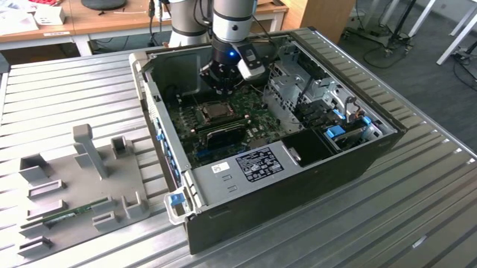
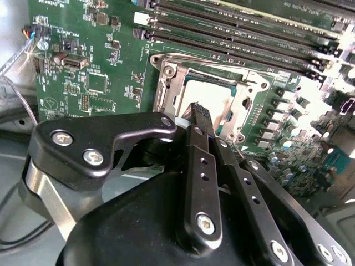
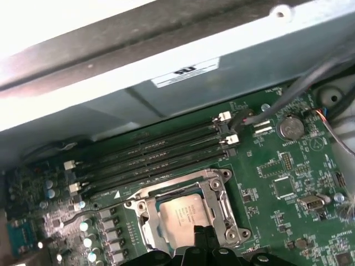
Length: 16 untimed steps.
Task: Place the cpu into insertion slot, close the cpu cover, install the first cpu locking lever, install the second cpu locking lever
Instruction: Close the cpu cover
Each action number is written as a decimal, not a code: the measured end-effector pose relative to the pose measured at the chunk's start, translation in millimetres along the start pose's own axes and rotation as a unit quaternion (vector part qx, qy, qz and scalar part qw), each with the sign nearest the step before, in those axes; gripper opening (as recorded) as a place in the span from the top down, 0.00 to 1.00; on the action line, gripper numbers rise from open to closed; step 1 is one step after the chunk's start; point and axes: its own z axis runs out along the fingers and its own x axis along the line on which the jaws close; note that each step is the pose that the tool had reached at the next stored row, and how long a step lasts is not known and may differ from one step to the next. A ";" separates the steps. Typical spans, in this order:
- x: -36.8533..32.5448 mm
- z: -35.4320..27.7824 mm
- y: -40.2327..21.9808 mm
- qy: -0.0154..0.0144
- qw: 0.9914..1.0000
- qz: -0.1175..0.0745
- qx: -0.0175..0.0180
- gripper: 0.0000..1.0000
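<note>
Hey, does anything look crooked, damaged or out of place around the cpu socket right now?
Nothing stands out. The cpu lies flat and square inside the cover, which looks down and level on the board. The gripper, shut, is at the cover's edge.

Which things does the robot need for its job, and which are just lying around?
For the job: the cpu, set in place; the cpu cover framing it; the locking levers close by them.
Just lying about: the memory slots, the round battery, the grey holder tray beside the computer case.
</note>
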 end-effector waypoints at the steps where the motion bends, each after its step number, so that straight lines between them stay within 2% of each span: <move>1: 0.0 0.0 0.0 0.000 1.000 -0.006 0.000 0.90; 3: 0.0 0.0 0.0 0.000 1.000 -0.014 0.000 0.90; 7: 0.0 0.0 0.0 0.000 1.000 -0.018 0.000 0.90; 16: 0.0 0.0 0.0 0.000 1.000 -0.018 0.000 0.90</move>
